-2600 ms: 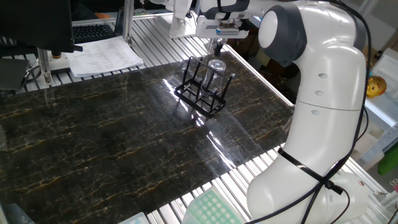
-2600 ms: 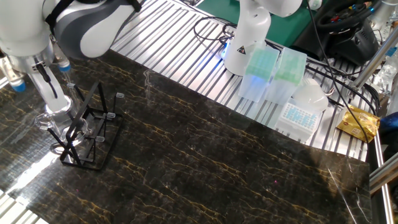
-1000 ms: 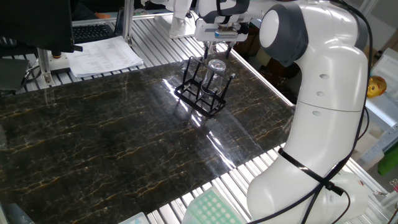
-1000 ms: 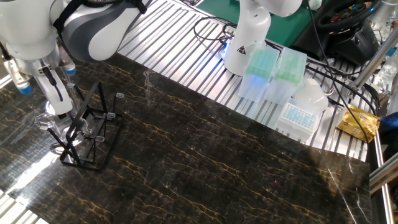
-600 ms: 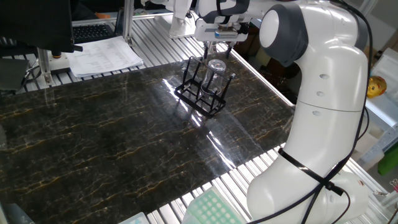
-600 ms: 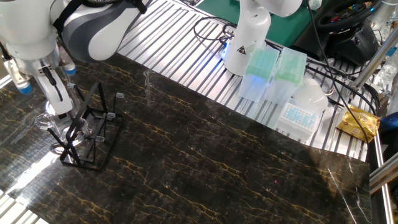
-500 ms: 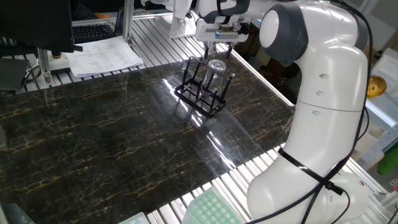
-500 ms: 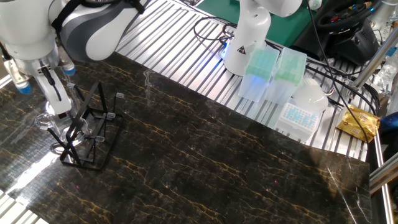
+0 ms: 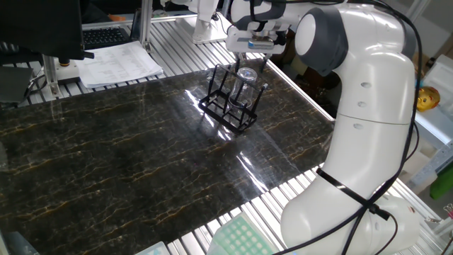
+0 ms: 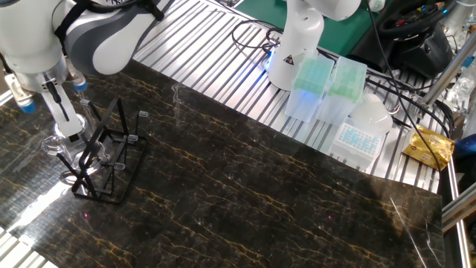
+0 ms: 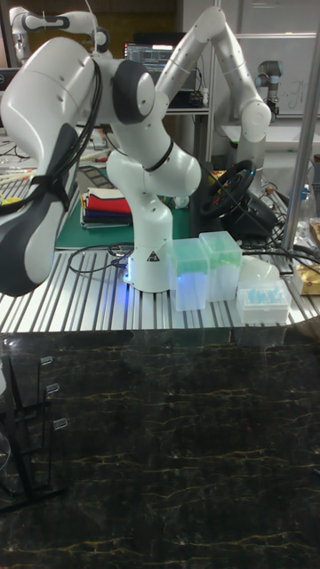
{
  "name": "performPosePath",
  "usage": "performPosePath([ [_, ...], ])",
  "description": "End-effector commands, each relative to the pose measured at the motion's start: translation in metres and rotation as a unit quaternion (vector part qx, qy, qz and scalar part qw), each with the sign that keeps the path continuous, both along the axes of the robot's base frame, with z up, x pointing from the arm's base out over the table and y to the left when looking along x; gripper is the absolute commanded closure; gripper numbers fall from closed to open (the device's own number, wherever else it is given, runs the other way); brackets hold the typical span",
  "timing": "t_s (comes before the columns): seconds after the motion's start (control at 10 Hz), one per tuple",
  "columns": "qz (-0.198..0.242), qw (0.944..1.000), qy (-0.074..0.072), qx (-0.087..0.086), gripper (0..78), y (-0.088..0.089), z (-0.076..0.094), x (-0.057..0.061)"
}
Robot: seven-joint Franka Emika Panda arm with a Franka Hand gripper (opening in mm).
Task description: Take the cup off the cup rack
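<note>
The black wire cup rack [image 9: 228, 105] stands on the dark marble table [image 9: 127, 156], and the clear glass cup [image 9: 245, 79] sits on one of its pegs at the rack's far side. My gripper [image 9: 249, 58] hangs directly over the cup, fingertips at its top. In the other fixed view, the fingers [image 10: 55, 99] reach down to the cup [image 10: 62, 137] beside the rack [image 10: 103, 160]. The gap between the fingers is hidden by my hand and by glare on the glass. In the tall fixed view only the rack [image 11: 28, 428] and part of the cup show, at the left edge.
Papers [image 9: 117, 62] and a keyboard lie beyond the table's far edge. Green and clear pipette-tip boxes [image 10: 327, 85] stand beside a second robot's base [image 10: 294, 45]. My own white arm [image 9: 368, 127] rises at the table's right side.
My gripper has shifted slightly at the cup's top, drifting a little down and sideways. The cup and rack stand where they were.
</note>
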State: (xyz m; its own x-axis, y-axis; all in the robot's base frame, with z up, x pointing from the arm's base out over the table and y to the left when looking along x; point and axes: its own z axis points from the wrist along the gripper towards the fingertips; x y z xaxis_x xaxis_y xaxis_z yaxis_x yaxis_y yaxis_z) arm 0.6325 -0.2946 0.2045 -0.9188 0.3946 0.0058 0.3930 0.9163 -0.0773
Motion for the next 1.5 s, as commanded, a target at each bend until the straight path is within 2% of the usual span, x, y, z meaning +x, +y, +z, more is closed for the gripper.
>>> performPosePath([
  [0.1,-0.005,1.0,-0.003,0.0,0.1,0.007,0.005,0.002],
  [0.7,-0.01,0.9999,-0.004,-0.006,0.1,0.008,-0.008,0.005],
  [1.1,-0.006,1.0,-0.003,-0.007,0.1,0.005,-0.011,0.004],
  [1.5,-0.002,0.9997,0.0,-0.026,0.1,0.004,-0.004,0.003],
])
